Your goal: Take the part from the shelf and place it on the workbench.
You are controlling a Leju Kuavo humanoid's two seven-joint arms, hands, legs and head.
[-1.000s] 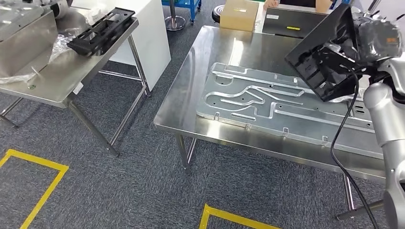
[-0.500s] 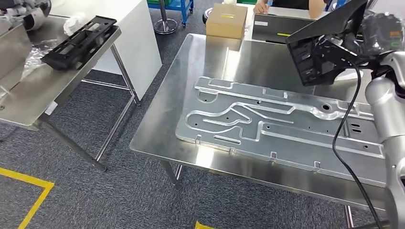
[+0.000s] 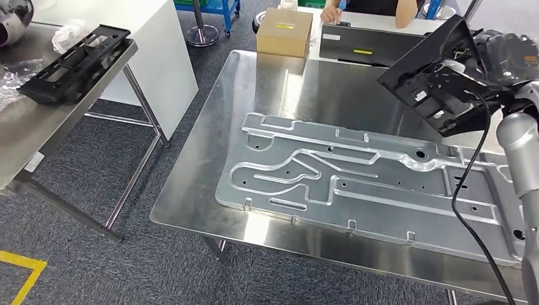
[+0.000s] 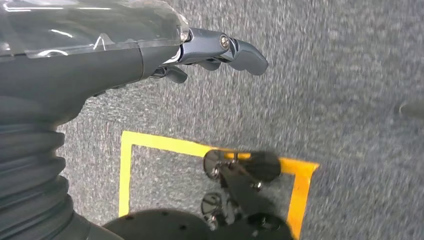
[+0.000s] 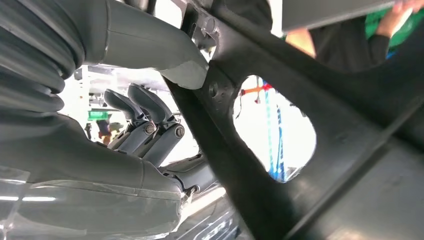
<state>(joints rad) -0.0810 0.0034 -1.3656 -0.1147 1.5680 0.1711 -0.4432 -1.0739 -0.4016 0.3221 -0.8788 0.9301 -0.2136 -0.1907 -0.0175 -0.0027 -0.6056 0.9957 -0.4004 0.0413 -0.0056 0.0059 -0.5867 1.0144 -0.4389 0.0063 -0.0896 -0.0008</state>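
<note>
The part point(image 3: 432, 76) is a flat black plastic frame. My right hand point(image 3: 492, 57) grips it by its edge and holds it tilted in the air over the far right of the steel workbench point(image 3: 279, 95). In the right wrist view the thumb and fingers point(image 5: 145, 130) clamp the frame's rib point(image 5: 350, 130), which has an oval cut-out. My left hand point(image 4: 220, 50) hangs over the grey carpet with nothing in it, its fingers loosely apart.
A large stamped metal panel point(image 3: 356, 178) covers much of the workbench. A second black frame point(image 3: 76, 60) lies on the steel table point(image 3: 25, 133) at left. A cardboard box point(image 3: 284, 30) and a person point(image 3: 381, 7) are beyond the bench. A black cable point(image 3: 467, 190) hangs beside my right arm.
The whole view has shifted: the workbench now sits nearer and more central, the left table farther left. The black frame stays in my right hand, tilted a little differently.
</note>
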